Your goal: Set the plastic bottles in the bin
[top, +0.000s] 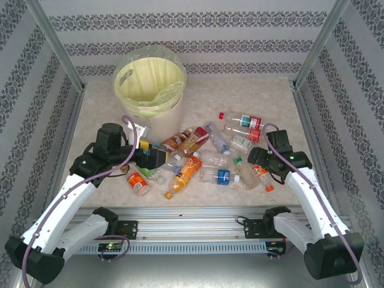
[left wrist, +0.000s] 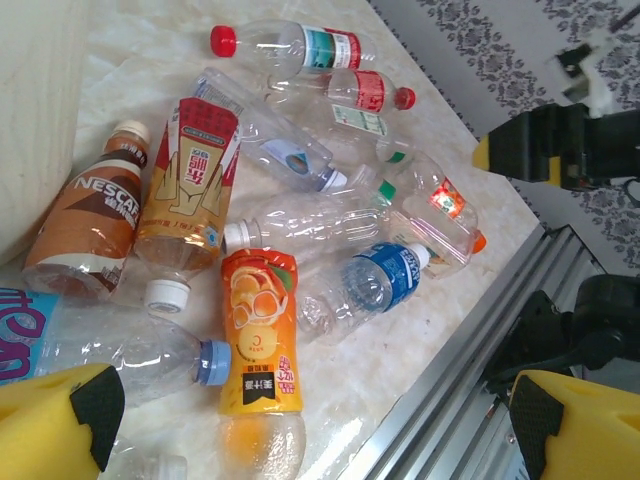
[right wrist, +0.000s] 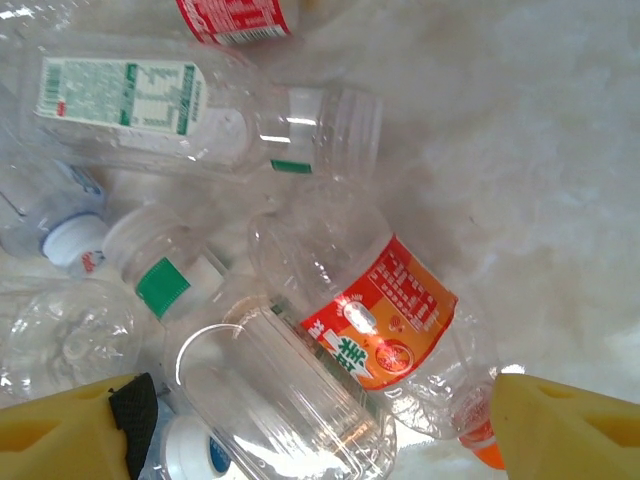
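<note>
**One bin** (top: pixel 161 123), round and cream-white with a pale yellow liner, stands upright at the far left-centre of the table (top: pixel 252 96).

**About a dozen plastic bottles** (top: pixel 210 159) lie on their sides in a loose heap just in front of the bin, between the two arms. Overlaps prevent an exact count. Most are clear and crushed, with red, green, blue or orange labels. A brown coffee bottle (left wrist: pixel 95 220) lies just beside the bin, next to a red-and-gold bottle (left wrist: pixel 190 190) and an orange juice bottle (left wrist: pixel 260 340).

**Two grippers.**
- Left gripper (top: pixel 157 157): the jaws are spread fully and hold nothing, at the heap's near-left edge.
- Right gripper (right wrist: pixel 320 430): the jaws are wide and straddle an orange-labelled clear bottle (right wrist: pixel 385 325) and a ribbed clear bottle (right wrist: pixel 290 400). Whether the fingers touch either bottle cannot be told.
</note>
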Available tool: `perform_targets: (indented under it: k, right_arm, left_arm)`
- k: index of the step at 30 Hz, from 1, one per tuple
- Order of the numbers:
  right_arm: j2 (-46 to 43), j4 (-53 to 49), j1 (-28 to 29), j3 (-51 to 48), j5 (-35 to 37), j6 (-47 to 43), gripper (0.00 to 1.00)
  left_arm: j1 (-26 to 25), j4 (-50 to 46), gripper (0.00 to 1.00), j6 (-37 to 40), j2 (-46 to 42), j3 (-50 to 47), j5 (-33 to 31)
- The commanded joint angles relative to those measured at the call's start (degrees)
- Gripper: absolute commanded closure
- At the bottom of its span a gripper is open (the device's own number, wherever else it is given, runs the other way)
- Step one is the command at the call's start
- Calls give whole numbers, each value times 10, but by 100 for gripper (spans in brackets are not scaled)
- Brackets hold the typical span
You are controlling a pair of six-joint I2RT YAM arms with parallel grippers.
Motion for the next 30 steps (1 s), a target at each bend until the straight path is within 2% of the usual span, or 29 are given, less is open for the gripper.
perform_targets:
  k: [1, 12, 17, 30]
  right_arm:
    - [23, -22, -12, -5, -17, 11, 15]
    - [95, 1, -43, -8, -5, -1, 17]
    - [129, 26, -64, -14, -26, -14, 17]
    - [193, 88, -76, -34, -46, -13, 15]
  left_arm:
    - [-5, 11, 0, 25, -17, -6, 6]
    - [-5, 6, 0, 21, -20, -5, -13]
    - [-5, 1, 0, 21, -24, -4, -36]
    - [-5, -1, 0, 19, -20, -5, -54]
